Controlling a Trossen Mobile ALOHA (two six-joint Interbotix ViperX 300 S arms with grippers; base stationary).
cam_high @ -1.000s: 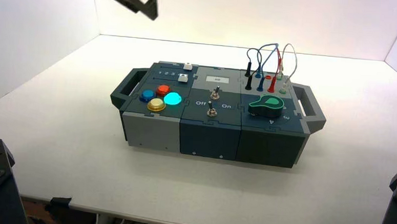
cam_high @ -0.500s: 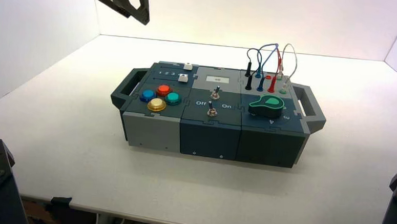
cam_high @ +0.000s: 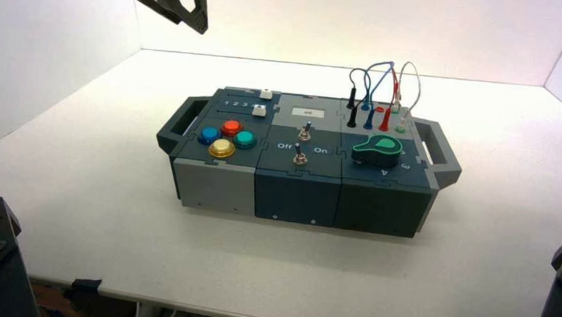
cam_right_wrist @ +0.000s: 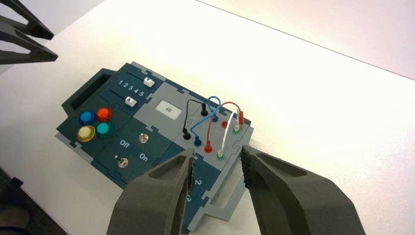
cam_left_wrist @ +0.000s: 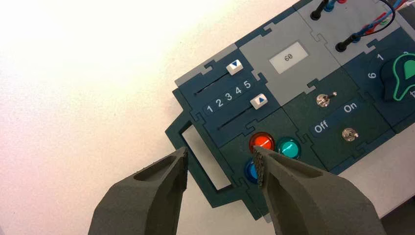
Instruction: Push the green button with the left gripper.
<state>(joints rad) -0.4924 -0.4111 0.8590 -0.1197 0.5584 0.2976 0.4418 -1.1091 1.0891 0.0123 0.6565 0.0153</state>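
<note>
The green button (cam_high: 244, 138) is unlit, at the right of the four-button cluster on the box's left end. It also shows in the left wrist view (cam_left_wrist: 288, 149) and the right wrist view (cam_right_wrist: 103, 129). My left gripper (cam_high: 187, 14) hangs high above the table, behind and to the left of the box, well clear of the buttons. Its fingers are open and empty (cam_left_wrist: 220, 155). My right gripper (cam_right_wrist: 218, 160) is open and empty, held high off to the right of the box.
Red (cam_high: 231, 127), blue (cam_high: 209, 134) and yellow (cam_high: 221, 148) buttons surround the green one. The box (cam_high: 218, 184) also bears two sliders (cam_left_wrist: 235, 66), a display reading 60 (cam_left_wrist: 288, 57), two toggles (cam_high: 302, 145), a green knob (cam_high: 377, 150) and plugged wires (cam_high: 380, 91).
The green button glowed bright a second ago and is now dark. My left gripper has drawn slightly to the left, away from the box.
</note>
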